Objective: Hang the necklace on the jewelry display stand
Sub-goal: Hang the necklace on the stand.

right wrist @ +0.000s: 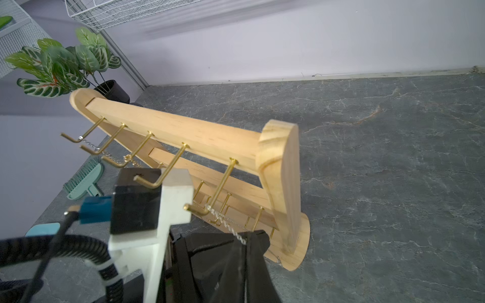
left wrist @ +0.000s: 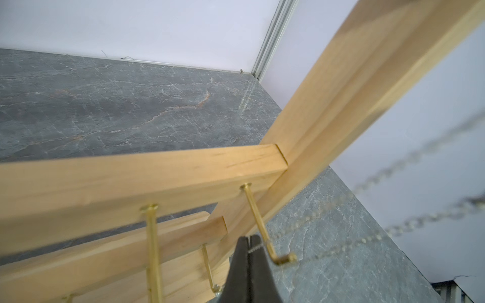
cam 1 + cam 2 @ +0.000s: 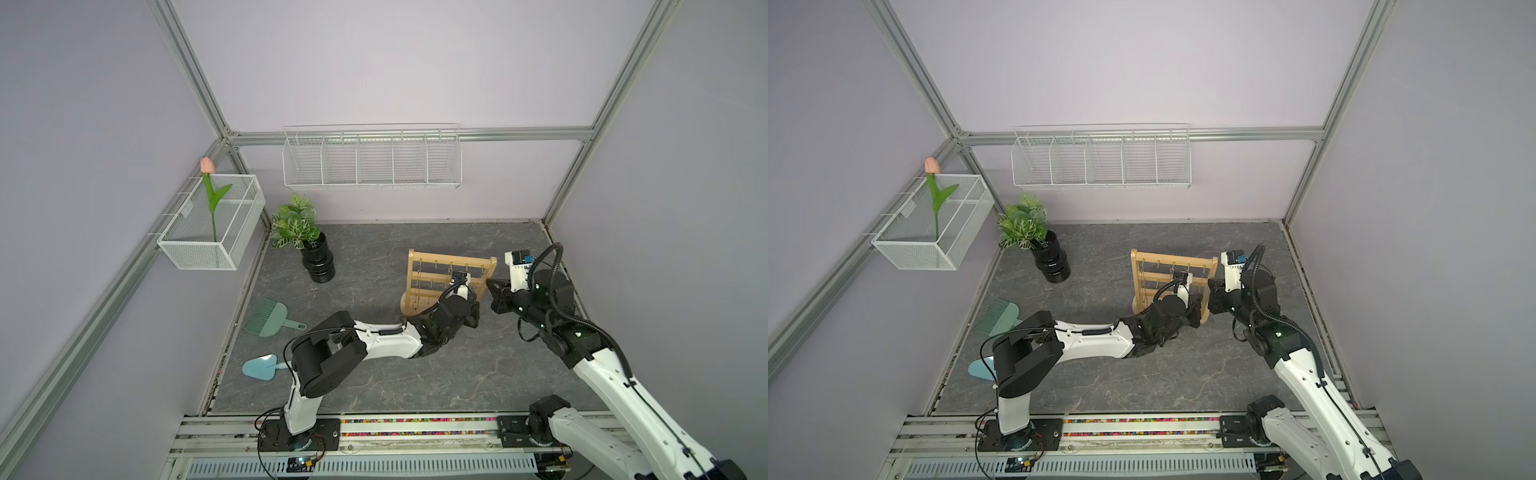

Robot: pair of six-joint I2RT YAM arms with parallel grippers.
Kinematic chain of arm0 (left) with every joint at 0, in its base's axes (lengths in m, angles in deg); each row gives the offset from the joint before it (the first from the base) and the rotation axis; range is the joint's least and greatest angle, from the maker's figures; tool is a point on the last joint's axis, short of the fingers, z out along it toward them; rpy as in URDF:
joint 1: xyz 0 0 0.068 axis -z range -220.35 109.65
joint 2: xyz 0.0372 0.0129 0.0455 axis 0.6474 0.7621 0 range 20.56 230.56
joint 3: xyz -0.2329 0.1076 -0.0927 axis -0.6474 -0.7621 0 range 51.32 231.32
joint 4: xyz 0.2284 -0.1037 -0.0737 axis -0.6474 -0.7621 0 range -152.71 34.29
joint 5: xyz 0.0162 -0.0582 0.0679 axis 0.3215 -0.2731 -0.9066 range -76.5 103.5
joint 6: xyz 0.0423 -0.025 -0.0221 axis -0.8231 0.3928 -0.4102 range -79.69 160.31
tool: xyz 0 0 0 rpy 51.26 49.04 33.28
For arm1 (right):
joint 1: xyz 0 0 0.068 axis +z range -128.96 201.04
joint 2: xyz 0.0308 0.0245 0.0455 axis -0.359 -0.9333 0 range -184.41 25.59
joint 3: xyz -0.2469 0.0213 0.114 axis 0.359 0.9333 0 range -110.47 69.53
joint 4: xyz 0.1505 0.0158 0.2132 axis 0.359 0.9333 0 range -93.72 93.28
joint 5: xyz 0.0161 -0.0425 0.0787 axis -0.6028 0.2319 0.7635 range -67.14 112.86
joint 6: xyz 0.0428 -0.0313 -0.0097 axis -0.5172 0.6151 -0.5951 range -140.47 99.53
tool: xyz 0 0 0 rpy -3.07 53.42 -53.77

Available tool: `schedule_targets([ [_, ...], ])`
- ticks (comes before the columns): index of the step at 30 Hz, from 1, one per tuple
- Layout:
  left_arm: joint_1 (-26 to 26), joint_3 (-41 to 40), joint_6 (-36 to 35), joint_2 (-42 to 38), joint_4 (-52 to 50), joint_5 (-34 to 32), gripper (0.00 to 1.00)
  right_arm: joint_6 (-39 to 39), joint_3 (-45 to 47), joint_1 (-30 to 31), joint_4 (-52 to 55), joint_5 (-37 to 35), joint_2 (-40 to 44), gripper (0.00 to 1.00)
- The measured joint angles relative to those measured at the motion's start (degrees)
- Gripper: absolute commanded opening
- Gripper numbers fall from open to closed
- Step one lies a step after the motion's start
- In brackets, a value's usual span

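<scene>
left tool [image 2: 248, 248] pinching silvery necklace [image 1: 228, 226] | right tool [image 1: 245, 242] pinching it | stand [image 1: 199, 136] pale wood, gold hooks [image 1: 223, 183]

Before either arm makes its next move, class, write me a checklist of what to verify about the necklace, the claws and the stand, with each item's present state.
1. Left claw shut on the necklace: ok.
2. Right claw shut on the necklace: ok.
3. The necklace crosses the end hook: ok.
4. The necklace sits behind that hook's upturned tip: cannot tell.
5. Jewelry display stand upright on its base: ok.
</scene>
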Motion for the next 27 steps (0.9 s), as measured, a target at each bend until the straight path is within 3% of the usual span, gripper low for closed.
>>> schedule_targets([
  [11, 0.9, -2.9, 1.4, -3.3, -0.1, 0.6, 0.00, 0.0, 0.2, -0.5, 0.0, 0.0, 0.0, 0.07],
  [27, 1.1, -2.6, 2.3, -4.1, -4.4, -6.1, 0.00, 0.0, 1.4, -0.5, -1.3, 2.6, -0.6, 0.07],
])
